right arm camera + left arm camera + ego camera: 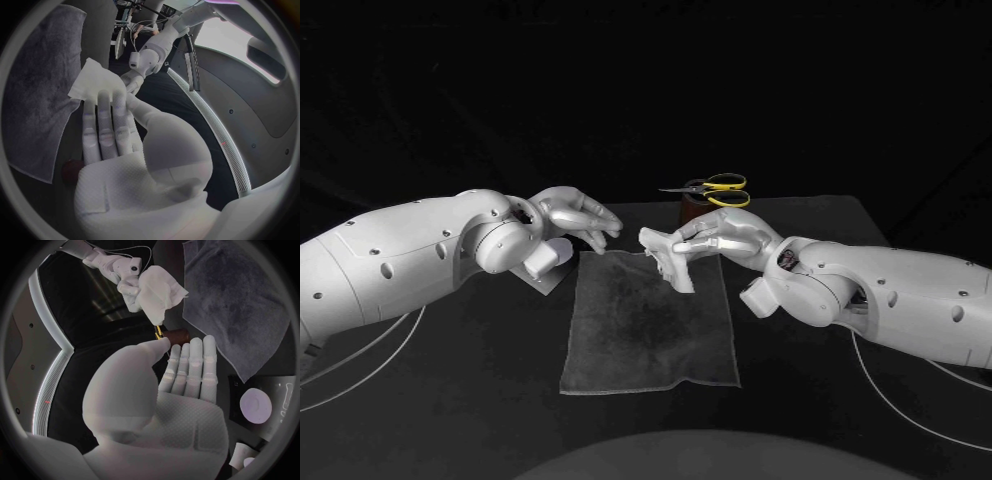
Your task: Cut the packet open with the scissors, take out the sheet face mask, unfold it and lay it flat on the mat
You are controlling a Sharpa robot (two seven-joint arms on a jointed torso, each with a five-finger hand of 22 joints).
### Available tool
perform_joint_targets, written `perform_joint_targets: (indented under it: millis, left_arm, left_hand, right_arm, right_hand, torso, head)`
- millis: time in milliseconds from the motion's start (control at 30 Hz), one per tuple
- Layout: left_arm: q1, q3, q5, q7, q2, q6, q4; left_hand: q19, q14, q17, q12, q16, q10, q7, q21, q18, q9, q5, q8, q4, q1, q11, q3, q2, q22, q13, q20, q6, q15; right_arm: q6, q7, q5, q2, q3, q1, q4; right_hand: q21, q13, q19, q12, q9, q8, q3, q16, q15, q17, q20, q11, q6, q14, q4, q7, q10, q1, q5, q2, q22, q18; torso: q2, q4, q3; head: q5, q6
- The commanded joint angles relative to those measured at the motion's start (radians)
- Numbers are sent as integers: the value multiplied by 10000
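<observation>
Dim backdrop, fisheye-warped wrist views

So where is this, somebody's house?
Probably a robot test lab, not a house: a black table against a dark backdrop, the robot's left hand and right hand at a grey mat, the right holding the face mask, and scissors lying across the top of a holder.

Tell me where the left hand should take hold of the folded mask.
Pinch the free corner of the mask that sticks out past the right hand, coming from the left hand's own side. The right hand holds the other edge, so that corner seems clear above the mat.
</observation>
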Motion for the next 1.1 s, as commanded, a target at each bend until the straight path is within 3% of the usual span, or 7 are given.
perform_joint_targets:
  millis: [33, 200, 300, 467, 833, 1000, 1100]
  left_arm:
    - [-44, 3, 673, 165, -39, -635, 65]
    - [-119, 1, 1102, 335, -202, -858, 278]
    - [-162, -2, 1641, 468, -360, -901, 514]
    - [-240, -89, 2534, 595, -588, -909, 944]
    - [-841, -146, 4529, 901, -809, -587, 1811]
    - [-996, -149, 5229, 1339, -709, -597, 1944]
    - [-1033, -150, 5471, 1527, -654, -626, 1955]
  left_hand:
    - [300, 322, -192, 102, -331, 9, -18, -335, 117, -117, 26, 72, 128, 105, -49, -57, 4, -283, -51, -49, -46, -14]
    - [957, 1086, -566, 108, -1150, 256, -84, -841, 123, -311, 23, 167, 429, 96, -149, -67, 95, -749, -105, -199, -41, -147]
    - [1527, 1814, -864, -95, -2165, 569, -85, -1456, 116, -426, 30, 307, 845, -66, -200, -25, 167, -1267, -127, -296, -65, -228]
    - [1927, 2030, -1156, -554, -3783, 732, -1, -2799, 107, -569, 23, 457, 1699, -664, -131, -141, 285, -2243, -121, -161, -213, -102]
    - [2293, 1677, -1611, -1433, -6174, 472, 378, -5168, 97, -819, 31, 1245, 1810, -3099, 227, -1743, 892, -3876, -124, 241, -1037, 317]
    - [2135, 1268, -1824, -1834, -6869, 284, 460, -5797, 89, -896, 27, 1540, 1798, -3536, 349, -2403, 1132, -4093, -132, 416, -1456, 494]
    - [2021, 1175, -1886, -1997, -7114, 359, 286, -6073, 93, -968, 23, 1651, 1800, -3555, 307, -2622, 1308, -4093, -129, 478, -1620, 522]
  right_arm:
    - [-138, 112, 180, -3, 10, 10, -50]
    - [-341, 115, 134, 4, 10, 19, -164]
    - [-549, 141, -68, 19, 10, 29, -250]
    - [-929, 220, -589, 52, 14, 42, -351]
    - [-1506, 310, -1697, 180, 28, 92, -546]
    - [-1585, 332, -1916, 230, 31, 154, -607]
    - [-1595, 336, -1985, 246, 32, 191, -599]
  right_hand:
    - [47, 16, 38, -43, 165, 21, 71, -41, -16, 16, -22, -7, 47, 77, 12, 0, 49, -6, 31, 53, 7, 139]
    - [55, 17, 35, -52, 168, 27, 102, -46, -18, 20, -23, -9, 44, 79, 7, -1, 55, -17, 31, 41, 17, 140]
    - [62, 18, 35, -56, 170, 30, 122, -49, -20, 22, -24, -11, 43, 80, 2, -1, 59, -18, 31, 32, 23, 140]
    - [67, 18, 34, -62, 172, 34, 139, -53, -20, 24, -25, -11, 43, 78, -4, -1, 59, -21, 31, 21, 29, 140]
    - [93, 20, 22, -88, 181, 50, 227, -73, -25, 32, -31, -14, 43, 72, -28, 1, 65, -15, 31, -33, 60, 138]
    - [93, 20, 22, -88, 181, 50, 227, -73, -25, 32, -31, -14, 43, 72, -28, 1, 65, -15, 31, -33, 60, 138]
    - [93, 20, 22, -88, 181, 50, 227, -73, -25, 32, -31, -14, 43, 72, -28, 1, 65, -15, 31, -33, 60, 138]
  torso:
    - [0, 5, -8]
    - [5, 0, -6]
    - [2, 3, 2]
    - [-7, 9, 5]
    - [12, 4, -1]
    - [4, -5, -1]
    - [-1, -7, -3]
  head:
    - [-3, 23]
    - [-4, 49]
    - [-3, 65]
    - [4, 96]
    - [5, 113]
    - [21, 108]
    - [15, 116]
